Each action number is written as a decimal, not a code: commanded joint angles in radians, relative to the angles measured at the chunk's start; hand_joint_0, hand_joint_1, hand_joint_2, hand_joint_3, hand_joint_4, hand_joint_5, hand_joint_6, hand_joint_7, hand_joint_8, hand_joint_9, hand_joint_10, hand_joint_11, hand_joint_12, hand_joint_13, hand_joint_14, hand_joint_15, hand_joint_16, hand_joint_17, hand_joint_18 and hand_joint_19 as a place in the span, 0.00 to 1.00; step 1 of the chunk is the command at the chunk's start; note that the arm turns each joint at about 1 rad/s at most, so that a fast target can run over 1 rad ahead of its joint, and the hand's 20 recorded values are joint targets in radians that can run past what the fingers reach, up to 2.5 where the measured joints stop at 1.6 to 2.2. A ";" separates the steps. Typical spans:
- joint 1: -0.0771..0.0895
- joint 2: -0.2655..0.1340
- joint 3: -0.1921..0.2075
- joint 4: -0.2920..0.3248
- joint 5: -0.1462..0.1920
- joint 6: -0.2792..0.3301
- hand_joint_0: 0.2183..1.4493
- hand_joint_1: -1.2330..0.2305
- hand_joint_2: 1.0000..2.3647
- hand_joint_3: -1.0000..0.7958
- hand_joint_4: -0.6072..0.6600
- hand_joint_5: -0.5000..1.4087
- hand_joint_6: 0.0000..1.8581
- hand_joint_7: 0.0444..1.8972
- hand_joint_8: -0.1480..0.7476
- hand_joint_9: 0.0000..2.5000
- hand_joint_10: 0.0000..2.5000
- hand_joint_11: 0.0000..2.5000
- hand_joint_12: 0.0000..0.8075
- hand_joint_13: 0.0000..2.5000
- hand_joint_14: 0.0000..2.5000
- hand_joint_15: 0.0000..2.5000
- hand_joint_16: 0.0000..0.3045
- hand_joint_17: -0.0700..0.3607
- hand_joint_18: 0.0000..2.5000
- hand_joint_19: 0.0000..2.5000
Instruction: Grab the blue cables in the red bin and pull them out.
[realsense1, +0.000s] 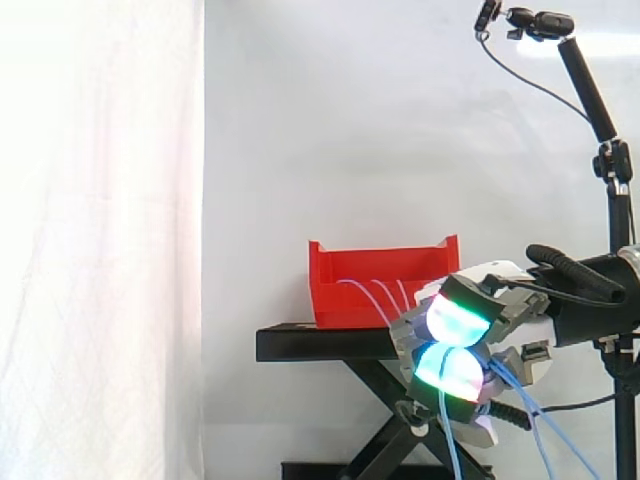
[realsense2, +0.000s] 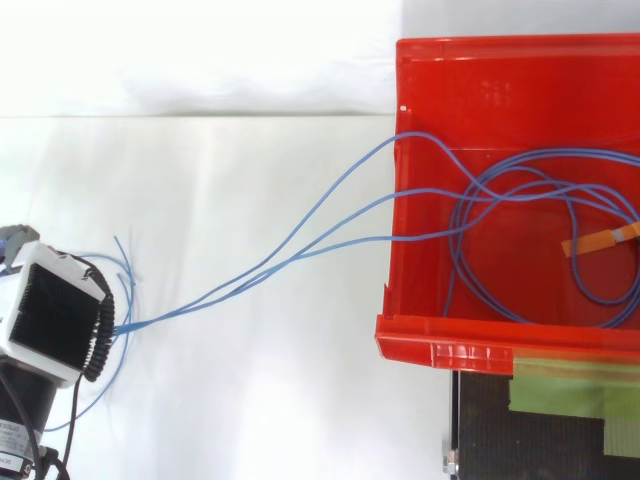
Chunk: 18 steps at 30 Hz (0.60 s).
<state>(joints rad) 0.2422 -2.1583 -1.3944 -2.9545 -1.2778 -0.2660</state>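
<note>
The red bin (realsense1: 380, 285) stands on the black stand (realsense1: 320, 343). Blue cables (realsense2: 300, 245) lie coiled in the bin (realsense2: 480, 100), and several strands run out over its left wall, stretched toward my hand (realsense2: 55, 310). In the side view my hand (realsense1: 505, 305) is to the right of the bin and slightly below it. Its fingers are curled, with cyan and green glowing fingertips (realsense1: 455, 320), and they pinch the blue cables (realsense1: 372, 295). Loose ends hang down below the hand. An orange tag (realsense2: 600, 240) sits on a cable inside the bin.
A scissor-lift frame (realsense1: 390, 420) carries the black stand. A camera (realsense1: 540, 22) on a black pole (realsense1: 620, 200) rises at the right, behind the arm. Green tape (realsense2: 570, 385) lies on the black stand, just beyond the bin's front lip. A white curtain (realsense1: 100, 240) hangs at the left.
</note>
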 joint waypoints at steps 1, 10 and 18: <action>0.000 0.002 0.000 0.000 0.000 0.000 0.59 0.30 0.00 0.00 0.43 0.54 0.71 0.22 0.37 0.28 1.00 0.53 0.35 0.42 1.00 0.43 0.13 0.37 0.44 0.43; -0.001 0.000 0.000 0.000 0.000 0.000 0.59 0.30 0.00 0.00 0.43 0.54 0.71 0.22 0.38 0.28 1.00 0.54 0.35 0.42 0.99 0.44 0.13 0.37 0.44 0.43; 0.000 0.000 0.000 0.002 0.000 0.000 0.59 0.30 0.00 0.00 0.43 0.54 0.71 0.22 0.37 0.28 1.00 0.54 0.35 0.42 0.97 0.45 0.13 0.37 0.43 0.43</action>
<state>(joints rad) 0.2419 -2.1583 -1.3944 -2.9530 -1.2778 -0.2661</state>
